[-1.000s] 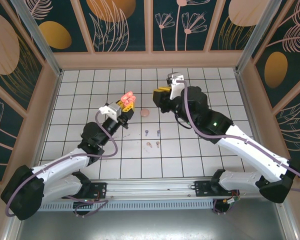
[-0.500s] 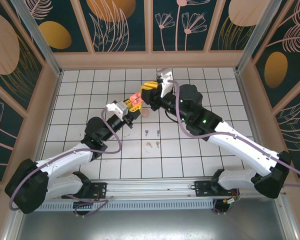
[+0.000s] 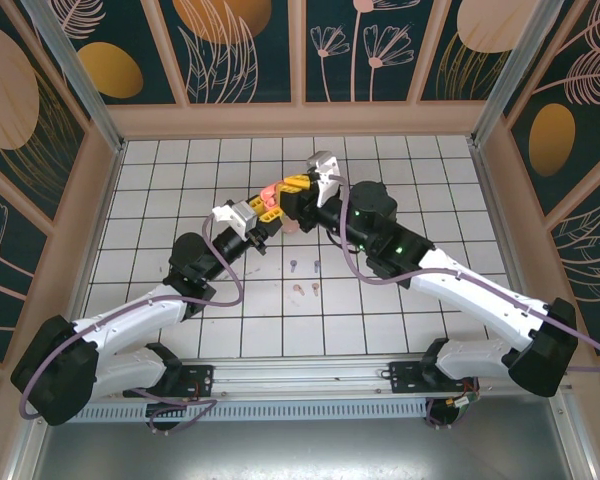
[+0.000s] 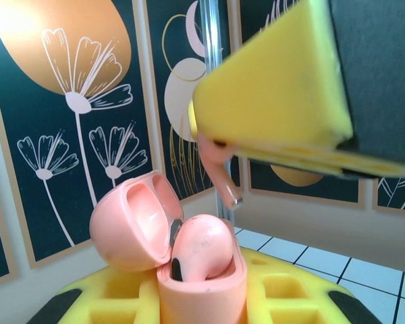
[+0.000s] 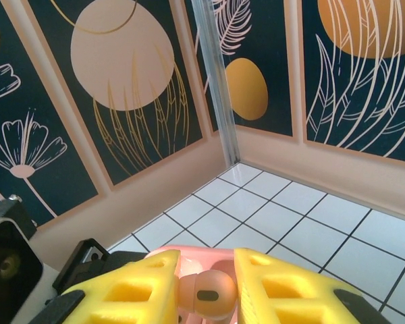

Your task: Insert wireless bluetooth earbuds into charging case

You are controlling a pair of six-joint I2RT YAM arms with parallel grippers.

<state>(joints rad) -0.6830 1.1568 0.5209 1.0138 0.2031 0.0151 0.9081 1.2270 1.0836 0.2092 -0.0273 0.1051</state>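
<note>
— What is the left gripper (image 3: 264, 211) doing?

— Its yellow, ribbed plastic fingers (image 4: 101, 304) are clamped on a glossy coral-pink plastic charging case (image 4: 199, 287), held up off the floor. The rounded lid is hinged open to the left. One smooth coral-pink earbud (image 4: 202, 246) already sits in the case.

— And to the right of that?

— The right gripper (image 3: 290, 189) meets it from the other side. Its blocky yellow fingertips (image 5: 131, 290) are pinched on a second coral-pink stemmed earbud (image 5: 206, 291). In the left wrist view the stem hangs down just above the open case, with a gap between them.

— What is the floor like?

— White square tiles with thin dark grout lines (image 3: 180, 200), edged by a pale peach skirting. The walls (image 3: 240, 50) are dark teal panels printed with gold discs and peach flowers and leaves. There are bare metal posts in the corners (image 5: 214, 81).

— Is anything else lying about?

— A lilac-blue pair of tiny earbuds (image 3: 294, 266) and a pale pink pair (image 3: 299, 291) lie on the tiles nearer the bases, between the arms. A small round coral thing (image 3: 291, 228) lies under the right gripper, partly hidden. I cannot tell what it is.
</note>
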